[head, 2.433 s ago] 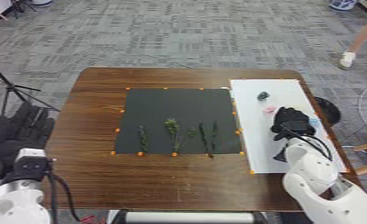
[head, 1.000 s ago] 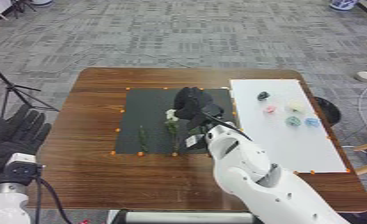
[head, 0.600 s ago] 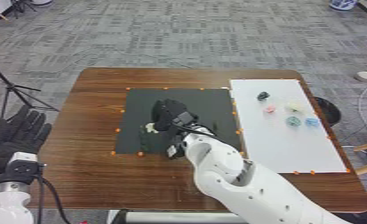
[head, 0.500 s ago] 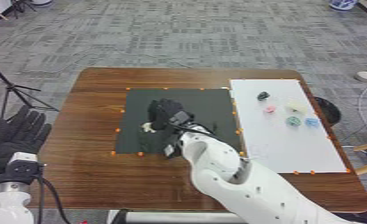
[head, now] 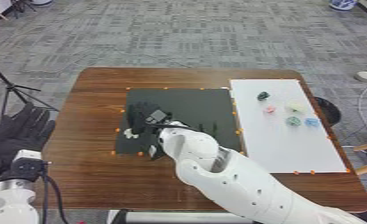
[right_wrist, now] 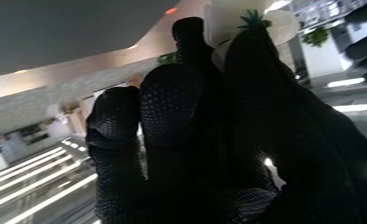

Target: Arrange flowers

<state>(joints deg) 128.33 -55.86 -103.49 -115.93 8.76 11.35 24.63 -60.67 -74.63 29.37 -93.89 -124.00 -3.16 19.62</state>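
Beside the worktop (head: 91,150), our left hand (head: 19,135) is partly open. Over the mat's (head: 197,102) left part, the white flower (head: 130,133), probably light, soft and easily crushed, wants a stem hold; our right hand's (head: 144,115) fingers (right_wrist: 250,65) pinch it, farther left than a moment ago.

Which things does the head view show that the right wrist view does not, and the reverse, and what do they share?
Head view: the white board with dark, pink, pale yellow, green and blue flowers, plus the black bin beyond the table.

Right wrist view: a spiky green tip by the flower, and bright strip lights.

Both: the right hand, the white flower at its fingertips, the dark mat edged with orange dots, and the table.
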